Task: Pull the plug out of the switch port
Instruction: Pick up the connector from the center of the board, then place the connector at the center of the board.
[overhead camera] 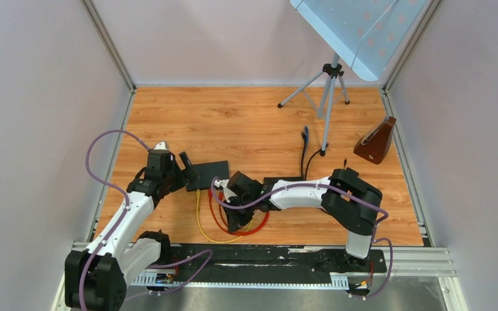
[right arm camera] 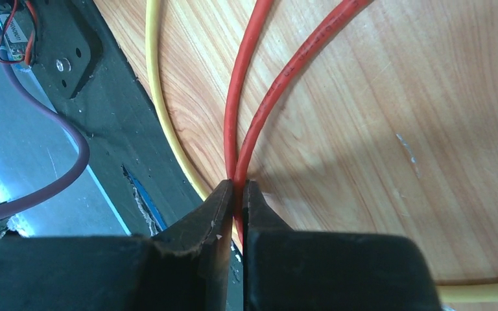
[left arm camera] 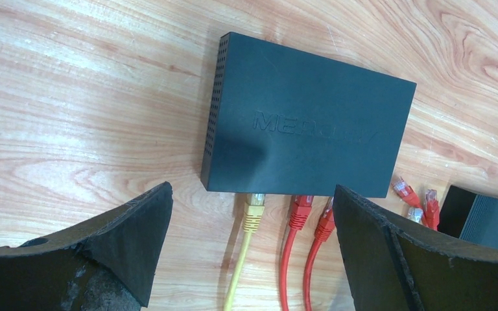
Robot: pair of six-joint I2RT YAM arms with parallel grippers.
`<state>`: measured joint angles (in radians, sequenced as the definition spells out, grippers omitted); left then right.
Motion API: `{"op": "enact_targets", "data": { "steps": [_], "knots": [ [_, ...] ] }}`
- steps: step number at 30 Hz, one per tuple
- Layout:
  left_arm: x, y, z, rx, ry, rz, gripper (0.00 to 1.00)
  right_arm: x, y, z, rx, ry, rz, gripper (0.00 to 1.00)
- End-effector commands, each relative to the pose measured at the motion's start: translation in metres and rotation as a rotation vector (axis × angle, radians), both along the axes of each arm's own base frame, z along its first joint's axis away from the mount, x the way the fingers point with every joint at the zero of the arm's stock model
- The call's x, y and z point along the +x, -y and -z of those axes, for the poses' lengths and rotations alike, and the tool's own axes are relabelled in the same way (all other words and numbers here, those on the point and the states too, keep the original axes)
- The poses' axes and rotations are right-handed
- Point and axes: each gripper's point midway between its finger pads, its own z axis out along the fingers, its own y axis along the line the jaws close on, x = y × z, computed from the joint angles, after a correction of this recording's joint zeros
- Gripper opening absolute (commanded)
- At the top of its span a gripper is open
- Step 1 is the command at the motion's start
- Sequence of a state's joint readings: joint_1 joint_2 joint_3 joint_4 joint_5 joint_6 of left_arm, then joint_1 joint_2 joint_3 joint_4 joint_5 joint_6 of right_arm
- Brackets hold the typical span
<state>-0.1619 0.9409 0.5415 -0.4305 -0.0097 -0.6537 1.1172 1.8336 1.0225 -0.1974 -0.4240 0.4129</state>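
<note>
Right wrist view: my right gripper (right arm camera: pixel 237 194) is pinched tight on the red cables (right arm camera: pixel 279 84), presumably to tug a plug free. My left gripper (left arm camera: pixel 253 246) hangs spread wide, tilted down over the switch (left arm camera: pixel 305 123). Its red plugs (left arm camera: pixel 300 210) and yellow plug (left arm camera: pixel 253 217) sit seated at its 6 o'clock edge.

Place: robot test cell, lab
Enclosure: white walls (overhead camera: pixel 39 97), aluminium frame posts (overhead camera: pixel 109 42)
Lighting: panel light (overhead camera: pixel 356 32), tripod (overhead camera: pixel 327 97)
Bench: wood-grain tabletop (overhead camera: pixel 246 123)
Test items: network switch (left arm camera: pixel 305 123), red cables (right arm camera: pixel 281 83)

The top camera looks down from behind over the whole wooden table (overhead camera: pixel 246 116), while both wrist cameras sit close above its thin red cables (right arm camera: pixel 232 116).
</note>
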Motion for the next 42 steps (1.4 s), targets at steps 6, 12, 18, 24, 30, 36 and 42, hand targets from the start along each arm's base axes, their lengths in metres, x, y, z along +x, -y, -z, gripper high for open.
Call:
{"op": "enact_targets", "data": {
  "steps": [6,12,18,24,30,36,42],
  "knots": [
    [0.003,-0.004,-0.003,0.01,0.012,-0.028,1.0,0.022,-0.013,-0.063,0.104,0.139,0.048,0.0],
    [0.003,-0.004,-0.002,0.009,0.009,-0.037,1.0,0.035,-0.009,-0.111,0.189,0.239,0.107,0.0],
    [0.005,-0.003,-0.001,0.005,0.008,-0.038,1.0,0.039,-0.008,-0.161,0.301,0.29,0.129,0.0],
    [0.004,-0.002,0.0,-0.002,0.003,-0.038,1.0,0.047,-0.001,-0.199,0.383,0.352,0.191,0.0],
    [0.004,-0.003,0.001,0.0,0.0,-0.038,1.0,0.088,0.019,-0.195,0.305,0.506,0.395,0.0],
    [0.003,-0.002,0.002,0.001,-0.005,-0.035,1.0,0.134,0.036,-0.198,0.177,0.694,0.533,0.0],
    [0.007,0.002,-0.005,-0.022,0.025,-0.022,1.0,0.186,0.029,-0.203,0.127,0.738,0.534,0.0]
  ]
}}
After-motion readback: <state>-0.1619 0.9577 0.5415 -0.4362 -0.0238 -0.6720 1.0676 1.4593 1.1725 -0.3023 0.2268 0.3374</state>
